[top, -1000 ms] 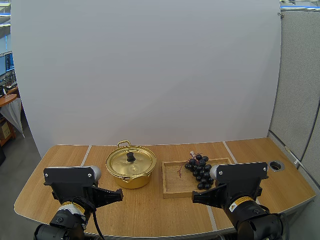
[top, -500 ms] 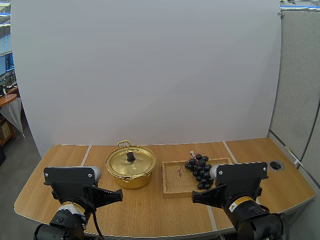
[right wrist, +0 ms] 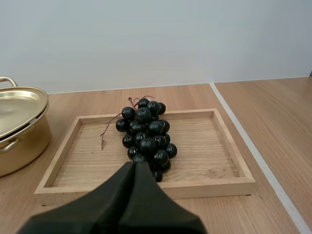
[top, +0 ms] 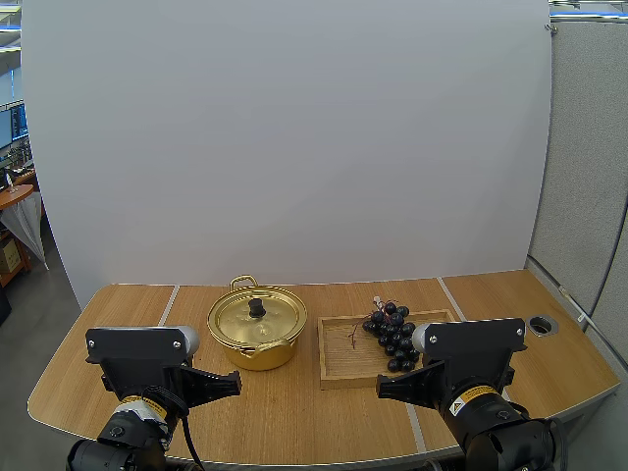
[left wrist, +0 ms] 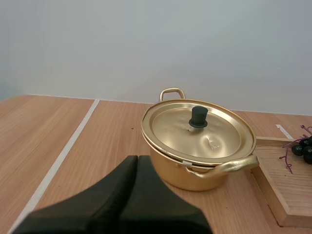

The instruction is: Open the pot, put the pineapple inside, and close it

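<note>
A gold pot (top: pixel 257 329) stands on the table with its lid (left wrist: pixel 197 129) on; a black knob (left wrist: pixel 198 117) tops the lid. To its right a wooden tray (top: pixel 339 363) holds a bunch of dark grapes (top: pixel 391 335); no pineapple is in sight. My left gripper (top: pixel 234 381) is shut and hangs short of the pot (left wrist: pixel 200 156), its fingers (left wrist: pixel 134 168) lying together as one wedge. My right gripper (top: pixel 383 391) is shut too, just in front of the tray (right wrist: pixel 63 148), its tips (right wrist: pixel 134 168) pointing at the grapes (right wrist: pixel 146 134).
The wooden table (top: pixel 128 304) has pale seams running front to back. A round cable hole (top: pixel 541 323) sits near the right edge. Bare wood lies left of the pot and right of the tray.
</note>
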